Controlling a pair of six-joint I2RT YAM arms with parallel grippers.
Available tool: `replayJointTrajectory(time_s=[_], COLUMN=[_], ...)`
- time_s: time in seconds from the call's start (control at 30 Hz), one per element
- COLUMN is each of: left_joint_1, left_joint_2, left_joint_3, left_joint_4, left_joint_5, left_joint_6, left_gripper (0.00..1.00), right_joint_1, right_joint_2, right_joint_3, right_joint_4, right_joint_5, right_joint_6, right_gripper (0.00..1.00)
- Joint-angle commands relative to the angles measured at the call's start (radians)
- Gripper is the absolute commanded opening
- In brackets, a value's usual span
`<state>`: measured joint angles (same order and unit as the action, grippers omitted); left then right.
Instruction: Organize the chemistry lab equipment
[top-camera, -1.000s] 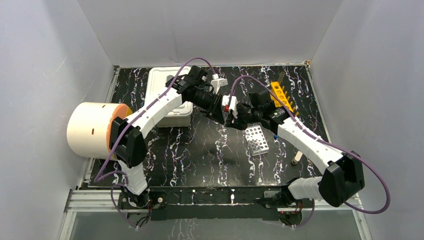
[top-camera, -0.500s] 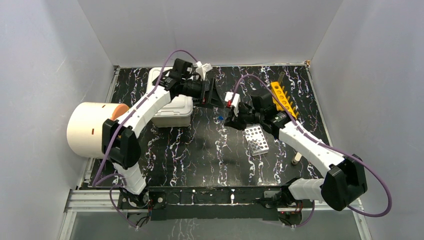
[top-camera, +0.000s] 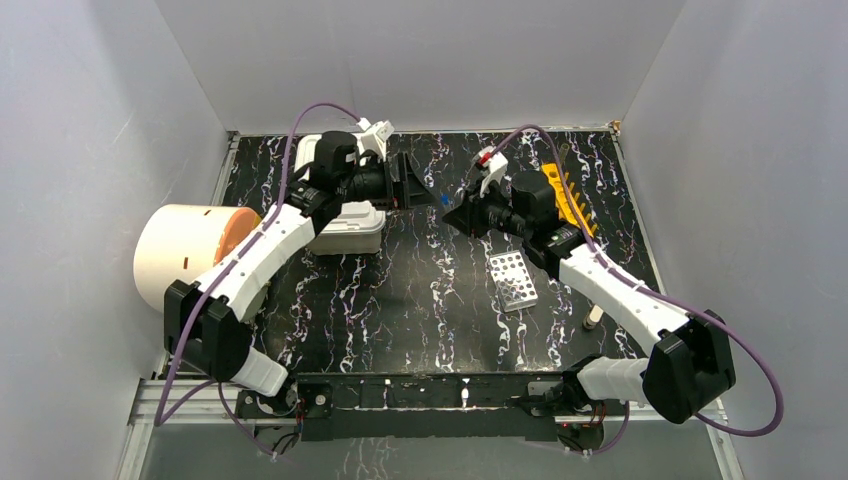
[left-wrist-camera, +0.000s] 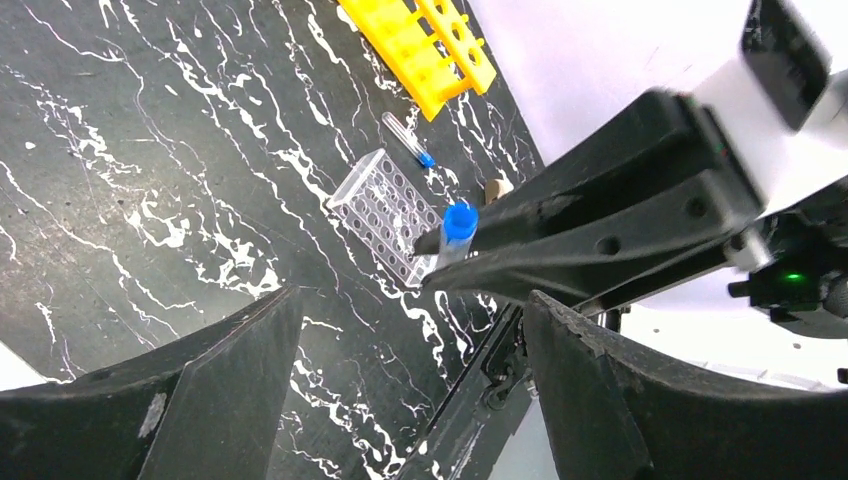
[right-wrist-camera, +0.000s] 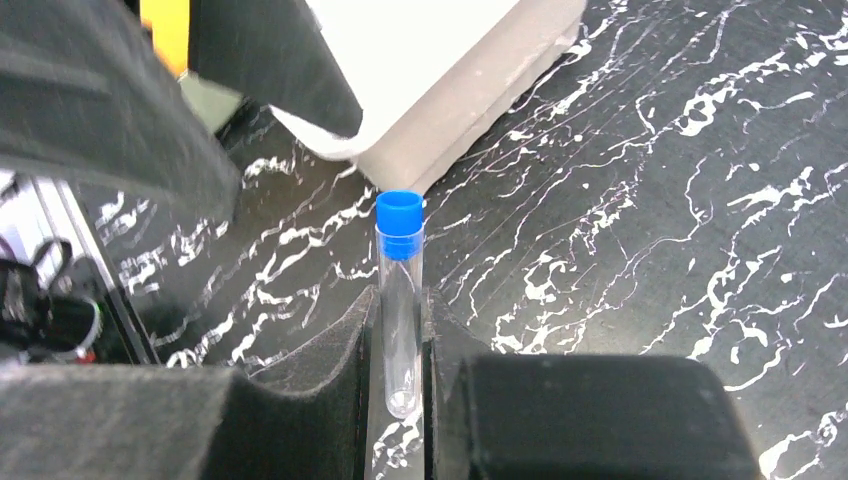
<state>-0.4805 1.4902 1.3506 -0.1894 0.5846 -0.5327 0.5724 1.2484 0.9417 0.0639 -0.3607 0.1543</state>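
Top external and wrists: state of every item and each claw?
right claw, shut on blue-capped vial
blue-capped vial, capped, cap end sticking out of the claw
left claw, open, empty
loose vial, capped, lying on its side
silver perforated rack, lying flat, holes empty
yellow tube rack, lying flat, holes look empty
cream cylinder, lying on its side

Table (top-camera: 400, 310) black with white marble veining, vial (right-wrist-camera: 400, 300) clear with blue cap, second vial (left-wrist-camera: 405, 137) blue-capped, tube rack (left-wrist-camera: 420, 45) yellow, perforated rack (top-camera: 513, 278) silver, box (top-camera: 340, 230) white, cylinder (top-camera: 180, 260) cream with orange face, arms (top-camera: 270, 240) white and black, fingers (right-wrist-camera: 300, 400) black, cables (top-camera: 325, 105) purple, walls (top-camera: 420, 60) pale grey.
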Motion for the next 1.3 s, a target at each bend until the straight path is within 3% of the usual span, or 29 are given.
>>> replayJointTrajectory(time_s=[0.0,0.2,0.4,0.53,0.83,0.9,0.97,1.03,1.1,1.27], left_joint_1=[-0.003,-0.010,-0.056,-0.072,-0.079,-0.079,-0.079,-0.079,-0.080,-0.079], left_joint_2=[-0.033,-0.040,-0.012,0.019,0.040,0.040,0.045,0.056,0.065,0.047], left_joint_3=[-0.078,-0.151,-0.182,-0.186,-0.185,-0.188,-0.187,-0.167,-0.140,-0.116], left_joint_4=[0.142,0.333,0.447,0.505,0.514,0.511,0.510,0.461,0.384,0.219], left_joint_5=[0.044,0.179,0.179,0.141,0.124,0.114,0.121,0.153,0.179,0.221], left_joint_6=[-0.038,-0.120,-0.198,-0.275,-0.284,-0.274,-0.254,-0.201,-0.119,0.103], left_gripper=[0.77,0.72,0.68,0.52,0.28,0.19,0.01,0.00,0.00,0.00], right_joint_1=[-0.010,-0.013,-0.014,-0.016,-0.020,-0.022,-0.024,-0.023,-0.025,-0.033], right_joint_2=[-0.002,-0.012,-0.024,-0.027,-0.025,-0.022,-0.021,-0.027,-0.035,-0.042], right_joint_3=[0.073,0.082,0.072,0.075,0.068,0.071,0.071,0.067,0.068,0.180], right_joint_4=[0.095,0.158,0.208,0.214,0.233,0.226,0.212,0.202,0.180,-0.077], right_joint_5=[0.125,0.149,0.154,0.145,0.116,0.111,0.107,0.104,0.110,0.159], right_joint_6=[0.220,0.397,0.508,0.547,0.597,0.597,0.592,0.584,0.569,0.415], right_gripper=[0.20,0.20,0.21,0.22,0.22,0.23,0.23,0.25,0.30,0.63])
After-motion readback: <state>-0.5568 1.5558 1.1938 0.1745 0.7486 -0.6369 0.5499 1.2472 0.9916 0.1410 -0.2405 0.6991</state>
